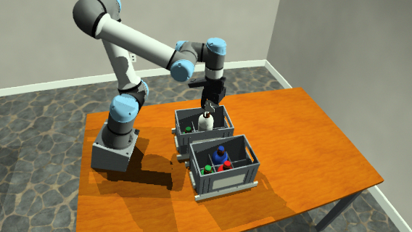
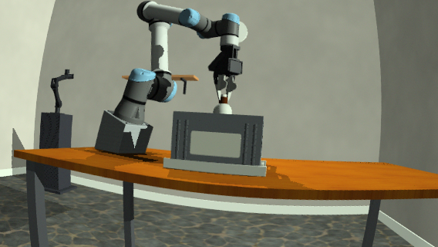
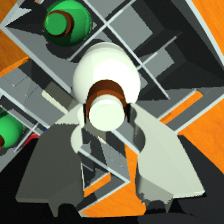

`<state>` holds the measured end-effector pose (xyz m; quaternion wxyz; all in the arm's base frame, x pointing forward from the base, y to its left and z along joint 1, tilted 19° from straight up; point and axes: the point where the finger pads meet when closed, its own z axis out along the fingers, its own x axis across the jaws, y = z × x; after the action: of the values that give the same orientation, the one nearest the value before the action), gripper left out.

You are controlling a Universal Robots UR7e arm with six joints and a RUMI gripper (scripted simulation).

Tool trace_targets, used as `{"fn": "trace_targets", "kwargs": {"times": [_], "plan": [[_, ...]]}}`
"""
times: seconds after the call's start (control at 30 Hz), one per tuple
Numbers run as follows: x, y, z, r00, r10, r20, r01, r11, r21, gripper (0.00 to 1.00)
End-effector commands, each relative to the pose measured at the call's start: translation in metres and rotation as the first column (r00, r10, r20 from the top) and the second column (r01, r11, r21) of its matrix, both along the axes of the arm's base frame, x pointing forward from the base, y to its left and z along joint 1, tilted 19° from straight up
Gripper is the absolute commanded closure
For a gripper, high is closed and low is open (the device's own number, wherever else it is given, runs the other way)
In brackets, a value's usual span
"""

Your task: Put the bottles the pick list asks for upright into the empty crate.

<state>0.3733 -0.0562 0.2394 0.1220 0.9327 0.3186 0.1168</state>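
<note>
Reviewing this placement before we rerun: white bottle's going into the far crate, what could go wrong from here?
1. The gripper pinches only the white bottle at its narrow neck; it could swing or slip and land tilted.
2. The bottle hangs above the far crate's inner dividers; if off-centre, its base may catch one.
3. The crate stands loose, with a green-capped bottle in a neighbouring cell; a bump could shift both.
</note>
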Motion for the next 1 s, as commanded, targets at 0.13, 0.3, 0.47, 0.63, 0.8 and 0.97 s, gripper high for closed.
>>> {"fn": "trace_targets", "kwargs": {"times": [0.13,0.3,0.47,0.63,0.8,0.97], "plan": [[0.003,-0.002,-0.009,1.0,0.0,0.002,0.0,1.0,-0.001,1.0],[0.004,-0.002,-0.011,1.0,0.0,0.002,0.0,1.0,-0.001,1.0],[0.006,-0.003,-0.016,1.0,0.0,0.002,0.0,1.0,-0.001,1.0],[0.007,-0.004,-0.021,1.0,0.0,0.002,0.0,1.0,-0.001,1.0],[0.008,-0.004,-0.024,1.0,0.0,0.002,0.0,1.0,-0.001,1.0],[0.009,-0.005,-0.028,1.0,0.0,0.002,0.0,1.0,-0.001,1.0]]}}
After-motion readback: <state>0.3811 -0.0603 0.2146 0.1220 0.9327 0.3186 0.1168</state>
